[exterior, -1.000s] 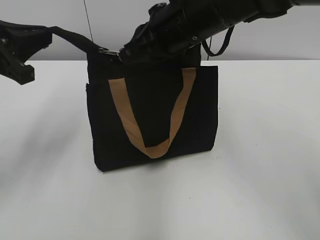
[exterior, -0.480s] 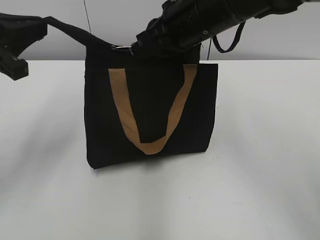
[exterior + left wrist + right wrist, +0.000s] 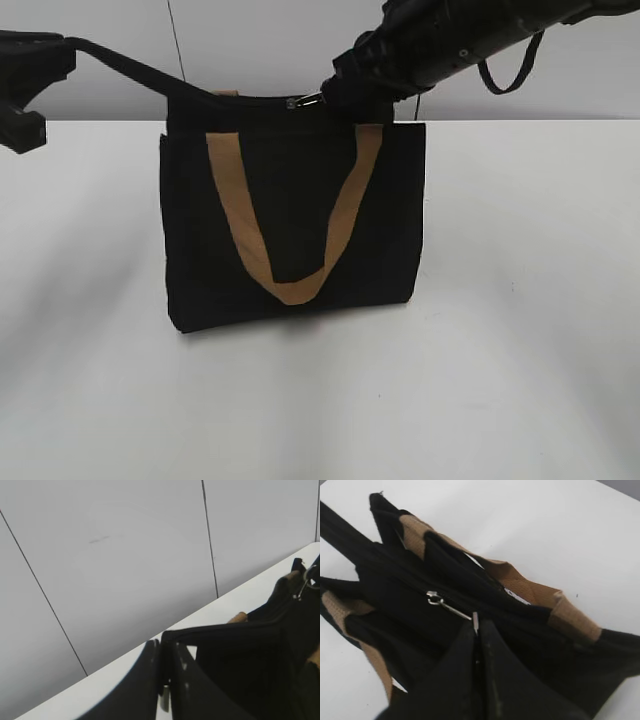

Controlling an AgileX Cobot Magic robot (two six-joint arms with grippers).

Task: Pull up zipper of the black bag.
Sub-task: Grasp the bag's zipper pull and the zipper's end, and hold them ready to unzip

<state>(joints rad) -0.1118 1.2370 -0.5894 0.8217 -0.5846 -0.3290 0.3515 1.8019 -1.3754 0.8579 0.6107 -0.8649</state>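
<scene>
The black bag [image 3: 290,220] stands upright on the white table, a tan handle loop [image 3: 290,290] hanging down its front. My right gripper [image 3: 335,92] is shut on the silver zipper pull [image 3: 305,100] at the bag's top edge, right of the middle. In the right wrist view the pull [image 3: 451,608] stretches from the slider to my shut fingertips [image 3: 476,625] over the bag's top [image 3: 395,585]. My left gripper [image 3: 45,60] is shut on a black fabric strip at the bag's top left corner and holds it taut up and left; the left wrist view shows the jaws [image 3: 164,650] clamped on it.
The white table [image 3: 520,300] extends around the bag, with a grey wall behind. A black cable loop [image 3: 510,70] hangs from the right arm. A second tan handle [image 3: 570,612] lies folded over the bag's far side.
My right gripper has moved to the right along the bag's top with the zipper pull. The bag has shifted slightly left and sits straighter. The left gripper has moved slightly left and up.
</scene>
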